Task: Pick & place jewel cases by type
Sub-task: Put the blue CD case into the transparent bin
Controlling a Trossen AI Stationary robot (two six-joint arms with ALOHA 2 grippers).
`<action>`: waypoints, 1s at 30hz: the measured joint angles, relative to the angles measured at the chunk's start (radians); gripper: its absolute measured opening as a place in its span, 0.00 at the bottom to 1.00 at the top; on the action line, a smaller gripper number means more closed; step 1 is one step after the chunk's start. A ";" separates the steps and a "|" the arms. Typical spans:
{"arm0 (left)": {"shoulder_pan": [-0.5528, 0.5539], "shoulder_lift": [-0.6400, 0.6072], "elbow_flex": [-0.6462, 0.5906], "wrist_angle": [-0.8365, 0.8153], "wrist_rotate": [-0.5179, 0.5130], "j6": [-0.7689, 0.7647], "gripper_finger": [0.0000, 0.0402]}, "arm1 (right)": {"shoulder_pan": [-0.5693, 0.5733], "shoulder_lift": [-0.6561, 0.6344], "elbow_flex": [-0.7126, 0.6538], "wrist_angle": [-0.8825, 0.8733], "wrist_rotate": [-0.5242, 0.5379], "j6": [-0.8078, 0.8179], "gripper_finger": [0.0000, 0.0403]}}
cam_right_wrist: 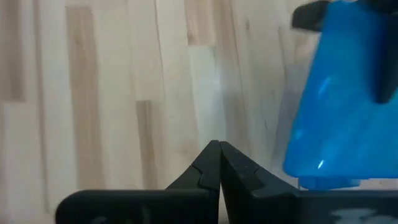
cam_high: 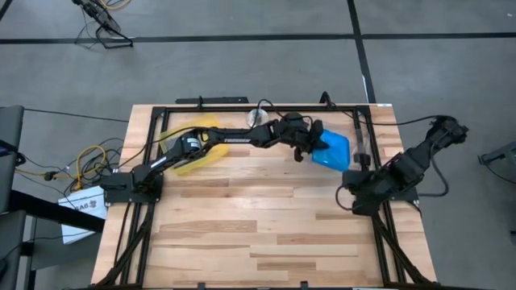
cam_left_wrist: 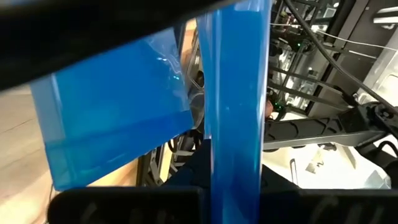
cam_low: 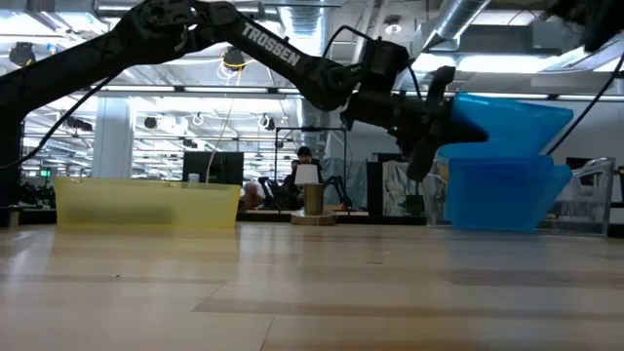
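The left gripper (cam_high: 310, 145) pinches a blue case (cam_high: 334, 143) above other blue cases (cam_low: 502, 195); the right gripper (cam_right_wrist: 219, 163) is pressed together.

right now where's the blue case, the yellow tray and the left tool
blue case (cam_low: 512, 117), low view, upper flat face
yellow tray (cam_low: 146, 205), low view, front wall
left tool (cam_high: 310, 147), high view, fingertips at the case's edge

The left arm reaches across the table's (cam_high: 242, 234) far side from its base at the left edge, its gripper (cam_high: 310, 145) closed on a jewel case (cam_low: 507, 115) held above more cases (cam_low: 502, 195) near the far right corner. A tray (cam_high: 193, 165) sits at the far left, under that arm. The right gripper (cam_right_wrist: 219, 163), fingers together, moves at the right edge, just in front of the cases.
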 joint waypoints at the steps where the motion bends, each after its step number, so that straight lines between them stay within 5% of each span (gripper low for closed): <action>1: 0.000 0.000 0.000 0.000 0.001 0.000 0.02 | 0.000 0.000 -0.029 0.010 -0.005 -0.009 0.00; 14: -0.006 0.000 0.000 0.003 -0.002 0.000 0.02 | -0.166 -0.005 -0.156 0.068 0.133 -0.036 0.00; 30: -0.009 0.000 0.000 0.004 0.018 0.022 0.12 | -0.385 -0.005 -0.156 0.221 0.140 -0.259 0.00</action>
